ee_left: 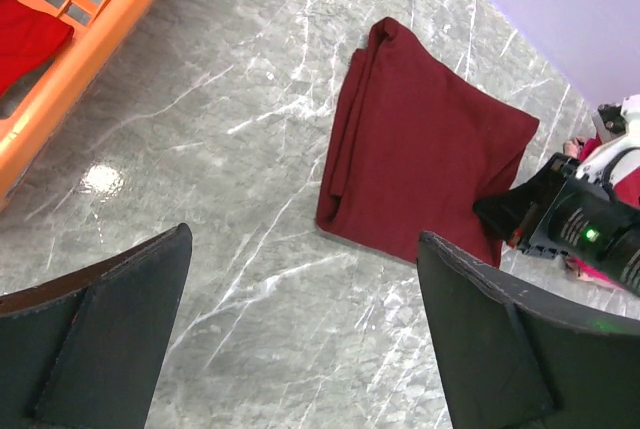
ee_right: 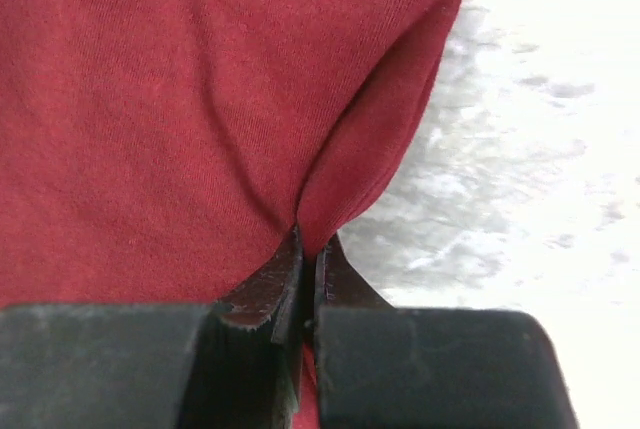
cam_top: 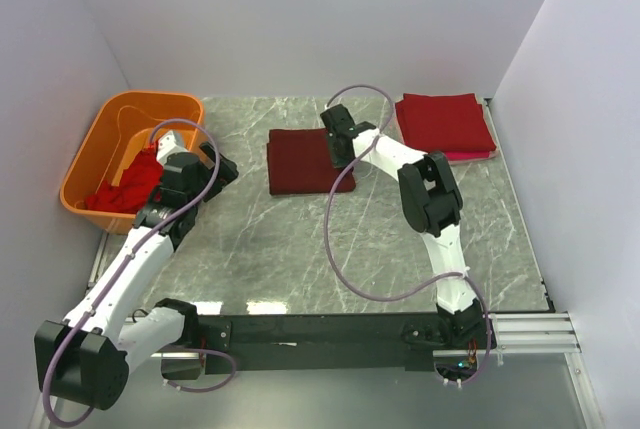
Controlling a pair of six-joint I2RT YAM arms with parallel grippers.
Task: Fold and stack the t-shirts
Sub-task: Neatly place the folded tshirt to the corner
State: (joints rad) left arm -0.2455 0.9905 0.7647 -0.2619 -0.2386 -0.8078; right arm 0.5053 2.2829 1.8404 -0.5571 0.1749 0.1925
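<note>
A dark maroon t-shirt (cam_top: 303,161) lies folded into a rectangle on the marble table. My right gripper (cam_top: 341,150) sits at its right edge. In the right wrist view the jaws are shut on a pinched fold of the maroon cloth (ee_right: 180,99), with the gripper (ee_right: 308,239) at the shirt's border. Brighter red t-shirts (cam_top: 444,123) lie folded in a stack at the back right. More red t-shirts (cam_top: 124,191) are crumpled in the orange tub. My left gripper (cam_top: 220,171) (ee_left: 305,237) hangs open beside the tub, over bare table, with nothing between its fingers.
The orange plastic tub (cam_top: 100,127) (ee_left: 95,34) stands at the back left, against the left wall. White walls close in the table (cam_top: 260,249) on three sides. The right arm's black wrist (ee_left: 575,227) shows at the maroon shirt's (ee_left: 430,149) right edge.
</note>
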